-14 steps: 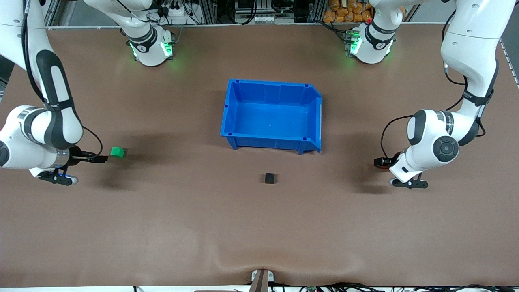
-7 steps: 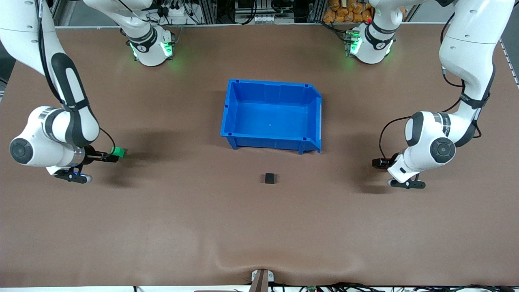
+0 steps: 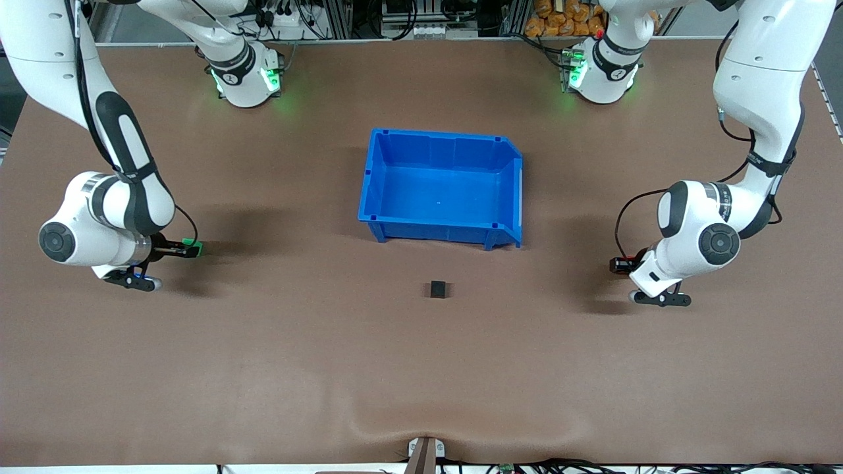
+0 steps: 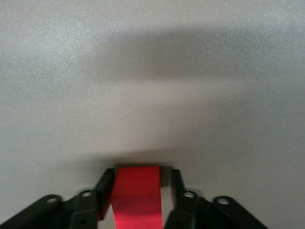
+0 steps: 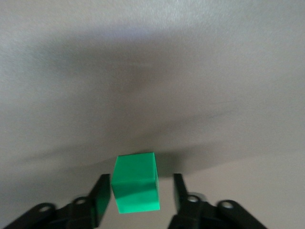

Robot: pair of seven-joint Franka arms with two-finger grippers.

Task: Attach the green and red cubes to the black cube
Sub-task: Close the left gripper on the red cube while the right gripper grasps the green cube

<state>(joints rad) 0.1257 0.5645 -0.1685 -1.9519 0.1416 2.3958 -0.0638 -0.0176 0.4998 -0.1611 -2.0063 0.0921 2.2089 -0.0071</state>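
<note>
The green cube (image 3: 193, 245) rests on the table toward the right arm's end. My right gripper (image 3: 190, 249) is open and down at the table, with its fingers on either side of the cube. In the right wrist view the green cube (image 5: 136, 188) sits between the fingers (image 5: 101, 195), with a gap at one side. My left gripper (image 3: 619, 265) is open and low at the left arm's end. It straddles the red cube (image 4: 137, 191), with one finger (image 4: 177, 188) apart from it. The black cube (image 3: 438, 289) sits alone mid-table, nearer the front camera than the bin.
An empty blue bin (image 3: 441, 135) stands at the table's middle, farther from the front camera than the black cube. Both arm bases (image 3: 244, 79) stand along the table's back edge. Bare brown tabletop lies between the black cube and each gripper.
My right arm has moved toward the green cube, and its fingers now straddle the cube. The left arm has barely shifted. The black cube has not moved.
</note>
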